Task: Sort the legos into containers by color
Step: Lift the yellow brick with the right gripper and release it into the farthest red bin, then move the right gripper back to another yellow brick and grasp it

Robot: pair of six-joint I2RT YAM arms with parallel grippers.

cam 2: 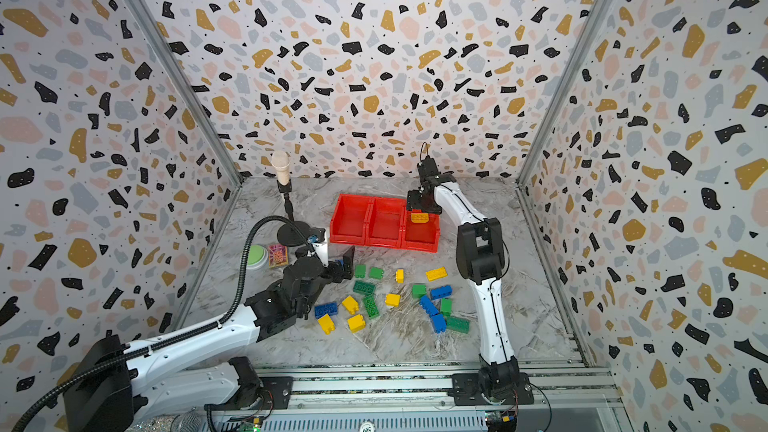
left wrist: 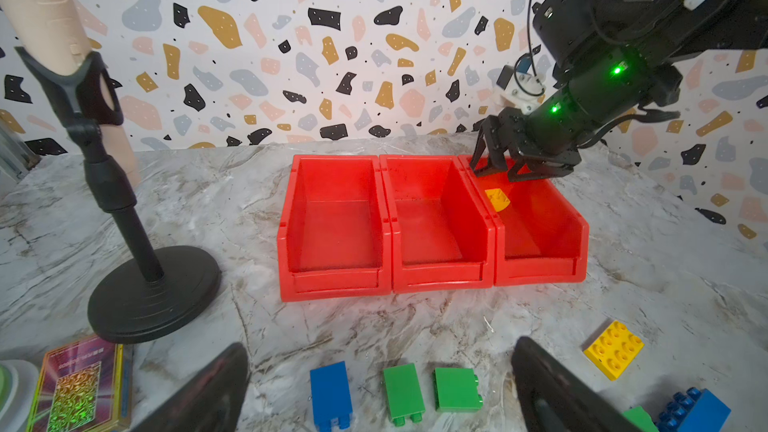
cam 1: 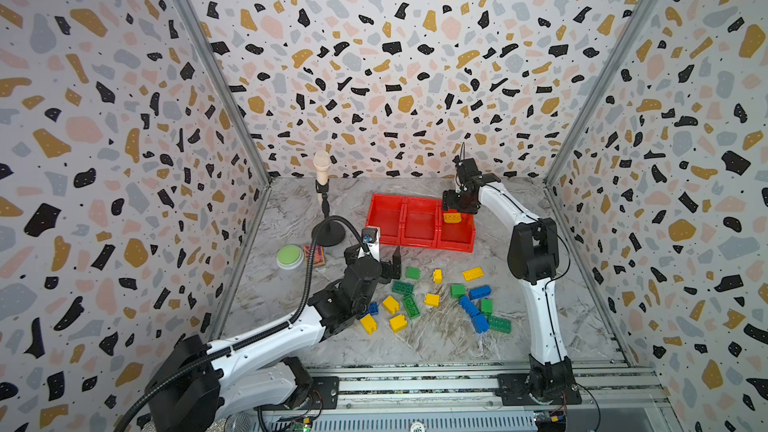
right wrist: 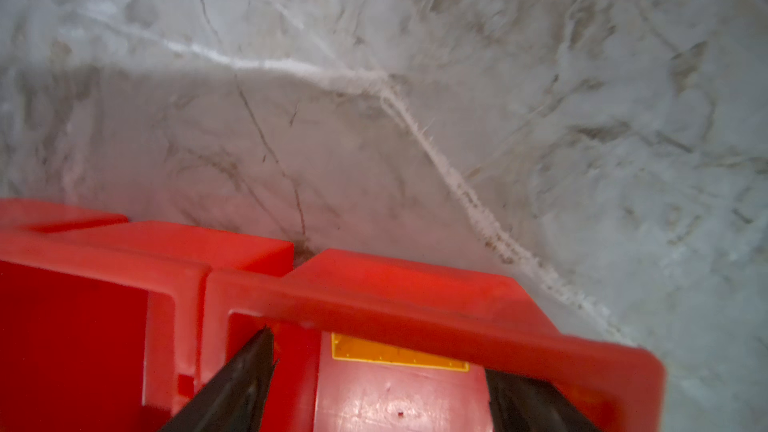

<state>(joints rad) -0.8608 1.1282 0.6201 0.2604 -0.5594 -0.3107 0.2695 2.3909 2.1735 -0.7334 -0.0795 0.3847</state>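
Note:
Three red containers [cam 1: 420,226] [cam 2: 384,224] [left wrist: 436,218] stand in a row at the back of the table. My right gripper [cam 1: 456,210] [left wrist: 496,172] [right wrist: 378,371] hangs open over the rightmost bin's back end. A yellow lego [cam 1: 452,217] [left wrist: 497,198] [right wrist: 399,354] lies loose on that bin's floor below it. The other two bins look empty. My left gripper [cam 1: 374,261] [left wrist: 380,357] is wide open, low over the table in front of the bins. Below its gap lie a blue lego [left wrist: 331,392] and two green legos [left wrist: 403,392]. Several more legos [cam 1: 436,301] are scattered in front.
A microphone on a black round-based stand [cam 1: 328,234] [left wrist: 153,292] is left of the bins. A green button with a white rim [cam 1: 289,256] and a small patterned box [cam 1: 314,255] [left wrist: 79,388] lie at the left wall. A flat yellow brick [left wrist: 614,349] sits right of my left gripper.

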